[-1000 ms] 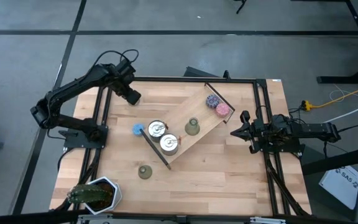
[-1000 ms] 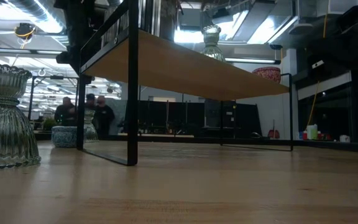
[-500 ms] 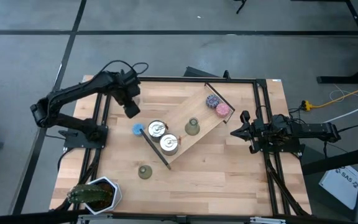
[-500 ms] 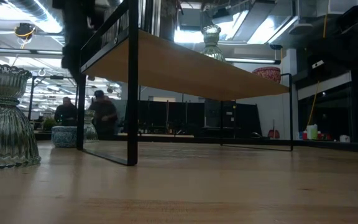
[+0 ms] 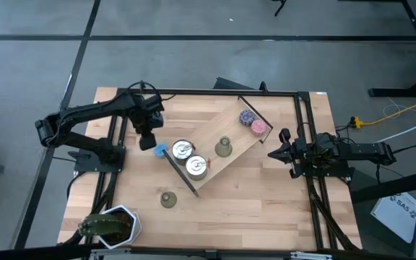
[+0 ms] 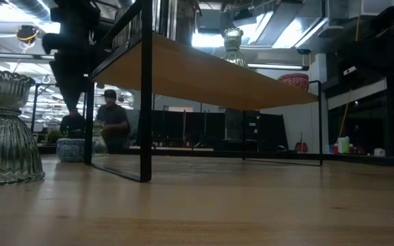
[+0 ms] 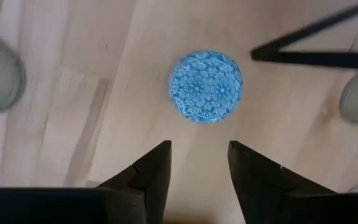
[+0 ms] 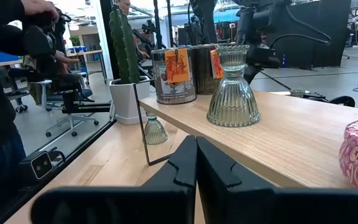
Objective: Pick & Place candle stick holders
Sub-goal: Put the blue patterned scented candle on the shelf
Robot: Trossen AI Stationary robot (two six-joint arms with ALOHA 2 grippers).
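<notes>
High view: wooden bench [image 5: 258,202] at frame centre, ringed by grey floor. Left gripper [image 5: 147,141] upper left of centre, just beside a blue puck [image 5: 160,150]. Right gripper [image 5: 274,153] parked at right edge of bench, fingers together. Raised wooden shelf [image 5: 230,126] on a black frame lying diagonally mid-frame, carrying two silver tins [image 5: 183,149], a purple puck [image 5: 246,115], a pink puck [image 5: 258,128].

Candle stick holders: only two found from above, dull olive, round base narrowing to a neck. One on the shelf [image 5: 223,147] at centre, near the tins. One on the bench [image 5: 167,198] lower left of centre, well apart from both grippers. Potted cactus [image 5: 107,227] at bottom left corner.

Left wrist view alone settles the fingers [image 7: 151,171]: apart, nothing between them, blue puck just past the tips, floral pattern on its top.

Low view alone reveals holder on the bench at far left as ribbed and glassy, upright, and a person in the room behind.

Right wrist view alone gives ribbing on the shelf holder, orange labels on the tins, pale cactus pot, office chairs beyond.
</notes>
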